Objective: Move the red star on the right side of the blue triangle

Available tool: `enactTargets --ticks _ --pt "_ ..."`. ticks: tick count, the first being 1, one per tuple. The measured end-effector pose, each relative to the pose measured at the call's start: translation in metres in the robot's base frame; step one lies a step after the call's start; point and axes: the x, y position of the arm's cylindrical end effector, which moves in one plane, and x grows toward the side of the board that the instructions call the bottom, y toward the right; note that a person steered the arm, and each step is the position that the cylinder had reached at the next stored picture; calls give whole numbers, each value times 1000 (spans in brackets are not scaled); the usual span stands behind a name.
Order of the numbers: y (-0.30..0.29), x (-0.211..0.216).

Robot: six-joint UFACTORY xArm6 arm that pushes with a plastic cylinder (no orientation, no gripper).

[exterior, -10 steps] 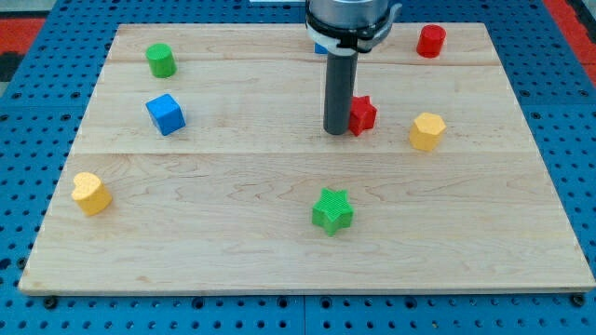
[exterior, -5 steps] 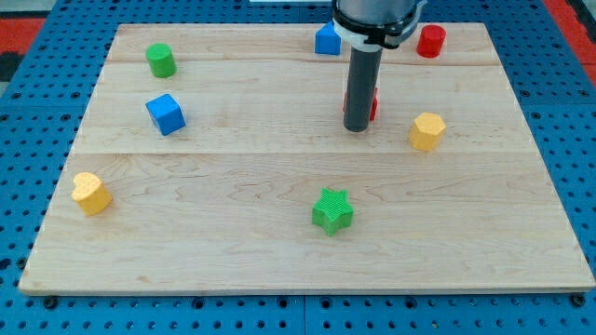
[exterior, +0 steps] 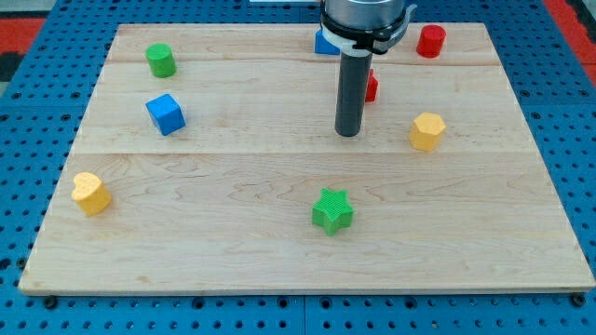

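Observation:
The red star (exterior: 371,87) lies near the view's top centre, mostly hidden behind my rod; only its right edge shows. The blue triangle (exterior: 325,42) sits above and to its left at the board's top edge, partly hidden by the arm. My tip (exterior: 348,133) rests on the board below the red star, a little to its left.
A red cylinder (exterior: 430,41) stands at the top right. A yellow block (exterior: 426,131) lies right of my tip. A green star (exterior: 332,210) is below. A blue cube (exterior: 166,113), a green cylinder (exterior: 160,60) and a yellow heart (exterior: 90,193) are on the left.
The red star has been pushed up the board toward the blue triangle. My tip first moved right, then came back slightly left and down, below the star.

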Motion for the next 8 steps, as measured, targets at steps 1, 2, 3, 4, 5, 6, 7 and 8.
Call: enactTargets --ticks 1,2,3,4,5,6,7,8 --pt "-5 6" --pt "8 -7" --pt "21 -32" --pt "21 -63" --pt "21 -97" --pt "21 -114" --pt "19 -117" --pt "17 -130"
